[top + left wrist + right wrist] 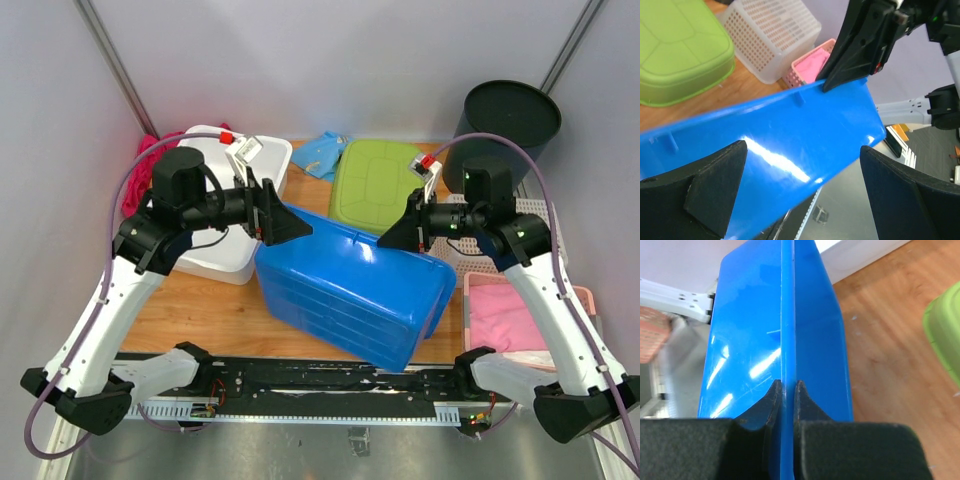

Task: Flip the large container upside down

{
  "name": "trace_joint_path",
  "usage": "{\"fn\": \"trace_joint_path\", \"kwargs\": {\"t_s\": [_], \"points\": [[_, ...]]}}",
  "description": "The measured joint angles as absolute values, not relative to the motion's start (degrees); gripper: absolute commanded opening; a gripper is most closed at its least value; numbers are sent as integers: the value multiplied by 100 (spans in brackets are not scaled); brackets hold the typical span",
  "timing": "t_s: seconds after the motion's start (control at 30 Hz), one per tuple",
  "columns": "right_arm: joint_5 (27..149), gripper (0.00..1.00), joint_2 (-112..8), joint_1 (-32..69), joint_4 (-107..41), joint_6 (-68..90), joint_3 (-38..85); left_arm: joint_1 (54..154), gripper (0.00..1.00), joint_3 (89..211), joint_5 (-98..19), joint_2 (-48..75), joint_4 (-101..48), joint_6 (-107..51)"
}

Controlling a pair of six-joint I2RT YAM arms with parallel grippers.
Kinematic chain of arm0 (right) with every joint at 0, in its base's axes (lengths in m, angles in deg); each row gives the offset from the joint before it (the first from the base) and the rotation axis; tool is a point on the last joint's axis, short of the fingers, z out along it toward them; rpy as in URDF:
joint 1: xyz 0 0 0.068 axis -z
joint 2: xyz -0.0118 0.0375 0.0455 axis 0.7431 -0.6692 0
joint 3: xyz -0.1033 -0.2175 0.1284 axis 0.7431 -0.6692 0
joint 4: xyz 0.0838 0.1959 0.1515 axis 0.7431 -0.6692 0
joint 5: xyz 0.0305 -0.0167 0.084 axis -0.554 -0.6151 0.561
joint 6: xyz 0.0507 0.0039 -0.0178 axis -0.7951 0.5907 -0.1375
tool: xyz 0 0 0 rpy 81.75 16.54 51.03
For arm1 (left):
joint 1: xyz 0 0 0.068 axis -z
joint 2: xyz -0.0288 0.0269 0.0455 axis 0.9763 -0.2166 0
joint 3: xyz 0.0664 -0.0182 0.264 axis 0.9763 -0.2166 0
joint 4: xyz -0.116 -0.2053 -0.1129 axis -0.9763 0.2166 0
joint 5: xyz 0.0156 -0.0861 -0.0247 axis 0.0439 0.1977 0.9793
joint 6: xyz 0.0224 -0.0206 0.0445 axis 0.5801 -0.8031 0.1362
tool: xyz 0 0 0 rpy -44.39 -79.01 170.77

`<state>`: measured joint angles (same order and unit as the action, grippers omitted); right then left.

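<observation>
Wooden table (215,315), pale walls (300,60), tilted blue container (350,285), right pincer (388,240) clamping its rim, left pincer (300,227) agape.

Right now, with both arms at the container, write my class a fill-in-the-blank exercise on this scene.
The large container is ____ in colour. Its rim is pinched by the gripper of the ____ arm. The left gripper has its jaws ____. The round bin at the far right is ____.
Missing words: blue, right, open, black.
</observation>
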<state>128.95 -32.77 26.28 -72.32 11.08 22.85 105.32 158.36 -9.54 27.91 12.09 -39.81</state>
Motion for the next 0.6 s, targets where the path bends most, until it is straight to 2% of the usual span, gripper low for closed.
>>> {"fn": "trace_joint_path", "kwargs": {"t_s": [0.23,0.6], "points": [[13924,1,-3526,3082,-7656,457,2427,10532,99,16414,-952,2785,1244,-3835],[13889,1,-5010,3301,-8150,1226,2425,10532,99,15941,-974,2783,1305,-3811]]}}
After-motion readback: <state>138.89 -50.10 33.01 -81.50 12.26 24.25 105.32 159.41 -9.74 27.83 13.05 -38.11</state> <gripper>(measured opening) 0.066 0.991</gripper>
